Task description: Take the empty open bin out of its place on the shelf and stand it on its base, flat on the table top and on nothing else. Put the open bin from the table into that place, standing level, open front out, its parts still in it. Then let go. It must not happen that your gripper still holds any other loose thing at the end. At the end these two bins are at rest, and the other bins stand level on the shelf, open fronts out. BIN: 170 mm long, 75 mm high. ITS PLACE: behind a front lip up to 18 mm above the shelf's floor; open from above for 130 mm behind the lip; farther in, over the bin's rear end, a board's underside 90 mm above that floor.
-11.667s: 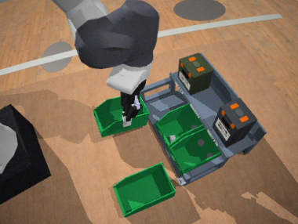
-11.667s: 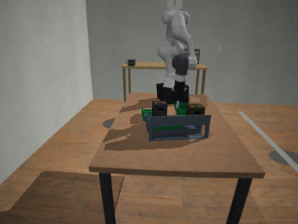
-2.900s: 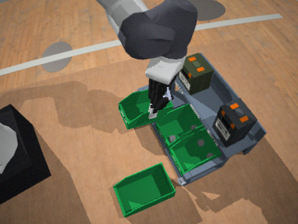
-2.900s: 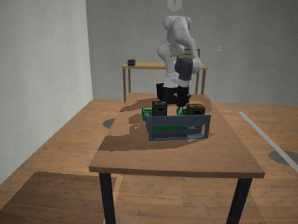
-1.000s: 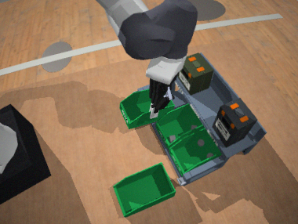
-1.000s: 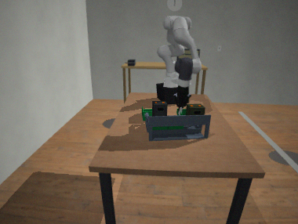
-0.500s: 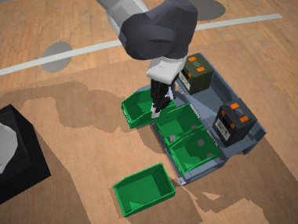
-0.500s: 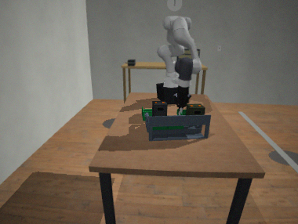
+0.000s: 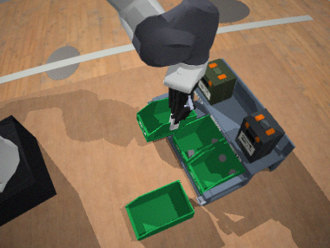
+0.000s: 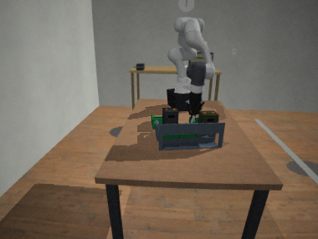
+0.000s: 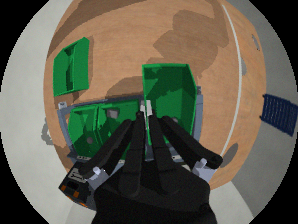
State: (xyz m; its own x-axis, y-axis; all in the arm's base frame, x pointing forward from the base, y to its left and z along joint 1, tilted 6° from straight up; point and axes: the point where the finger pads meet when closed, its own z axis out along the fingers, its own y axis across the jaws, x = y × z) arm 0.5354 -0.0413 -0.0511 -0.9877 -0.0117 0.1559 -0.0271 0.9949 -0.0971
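claw (image 9: 175, 122) — shut on bin wall

You see matt green plastic bins (image 9: 160, 209), a matt grey shelf (image 9: 254, 100), and a smooth wood-grain table top (image 9: 87, 165).
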